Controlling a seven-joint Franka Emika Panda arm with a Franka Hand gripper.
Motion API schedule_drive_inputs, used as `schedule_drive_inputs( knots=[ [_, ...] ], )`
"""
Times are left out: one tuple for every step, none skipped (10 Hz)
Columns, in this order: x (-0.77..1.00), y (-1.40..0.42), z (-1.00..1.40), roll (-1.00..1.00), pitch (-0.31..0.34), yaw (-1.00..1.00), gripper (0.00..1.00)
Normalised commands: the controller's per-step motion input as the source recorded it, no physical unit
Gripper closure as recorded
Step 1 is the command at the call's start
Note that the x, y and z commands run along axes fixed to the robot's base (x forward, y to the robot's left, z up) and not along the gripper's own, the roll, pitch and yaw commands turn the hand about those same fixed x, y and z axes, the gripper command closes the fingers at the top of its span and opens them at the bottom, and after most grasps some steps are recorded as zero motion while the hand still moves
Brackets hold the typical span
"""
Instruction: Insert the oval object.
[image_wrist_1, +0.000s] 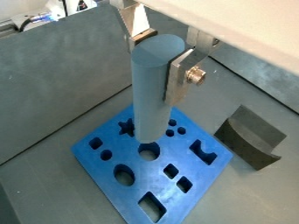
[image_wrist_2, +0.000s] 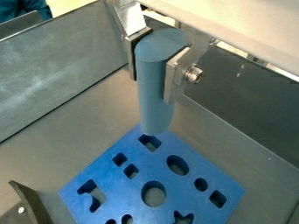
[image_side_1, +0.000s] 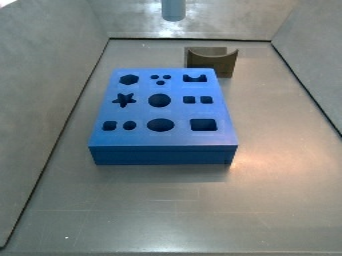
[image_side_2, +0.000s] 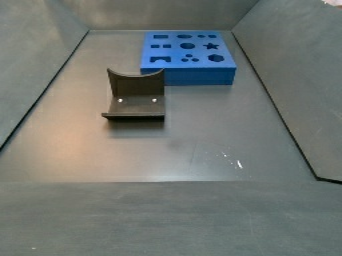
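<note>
My gripper (image_wrist_1: 158, 57) is shut on the oval object (image_wrist_1: 152, 92), a tall, smooth, pale grey peg held upright near its upper end. Both wrist views show it, here too (image_wrist_2: 156, 96). Silver fingers (image_wrist_2: 176, 77) clamp its flat sides. The peg hangs well above the flat blue block (image_wrist_1: 103, 166), also seen in a wrist view (image_wrist_2: 117, 179). In a side view only the peg's lower end (image_side_1: 173, 8) shows, high above the far end of the block (image_side_1: 160, 140). The block's oval hole (image_side_1: 159, 126) is open. The gripper is out of the side view that shows the block at the back (image_side_2: 187, 70).
The fixture (image_side_1: 210, 60), a dark olive-brown notched bracket, stands on the floor beyond the block. It shows in the wrist views (image_wrist_1: 251, 136) and nearer the camera in a side view (image_side_2: 134, 95). Grey walls (image_side_1: 67, 90) enclose the floor.
</note>
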Motion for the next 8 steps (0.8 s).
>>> schedule_drive_inputs(
  knots=[
    [0.0, 0.0, 0.0, 0.0, 0.011, 0.0, 1.0],
    [0.04, 0.0, -0.01, 0.01, 0.009, 0.0, 1.0],
    [0.12, -0.25, -0.57, 0.04, -0.056, -0.84, 1.0],
    [0.0, -0.01, -0.81, 0.02, -0.071, -1.0, 1.0],
    [0.0, -0.04, -0.91, 0.05, -0.08, -1.0, 1.0],
    [-0.02, -0.04, -0.91, 0.04, -0.089, -1.0, 1.0],
    [-0.03, -0.04, -0.91, 0.04, -0.09, -1.0, 1.0],
    [-0.06, -0.03, -0.93, 0.02, -0.114, -1.0, 1.0]
  ],
)
